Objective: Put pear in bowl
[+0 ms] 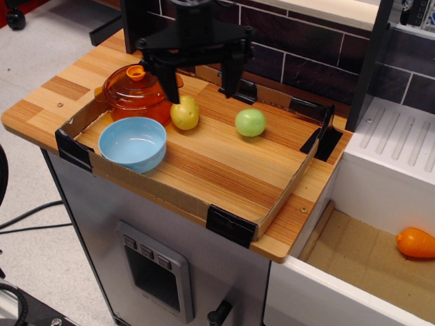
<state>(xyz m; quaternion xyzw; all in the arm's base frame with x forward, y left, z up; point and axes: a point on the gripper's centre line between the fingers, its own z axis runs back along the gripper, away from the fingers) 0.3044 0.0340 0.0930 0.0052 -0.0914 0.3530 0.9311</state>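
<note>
The pear (pixel 250 122), a small smooth light-green fruit, lies on the wooden tray toward the back middle. The light blue bowl (pixel 133 142) stands empty at the tray's front left. My black gripper (pixel 198 85) hangs above the tray's back, its fingers spread wide and empty. One fingertip (pixel 170 92) is above the yellow fruit and the other is up and left of the pear. The gripper touches neither fruit.
A yellow lumpy fruit (pixel 184 113) lies between bowl and pear. An orange transparent lidded pot (pixel 139 89) stands at the back left. A low cardboard rim (pixel 170 195) edges the tray. An orange item (pixel 416 242) lies in the bin at the right.
</note>
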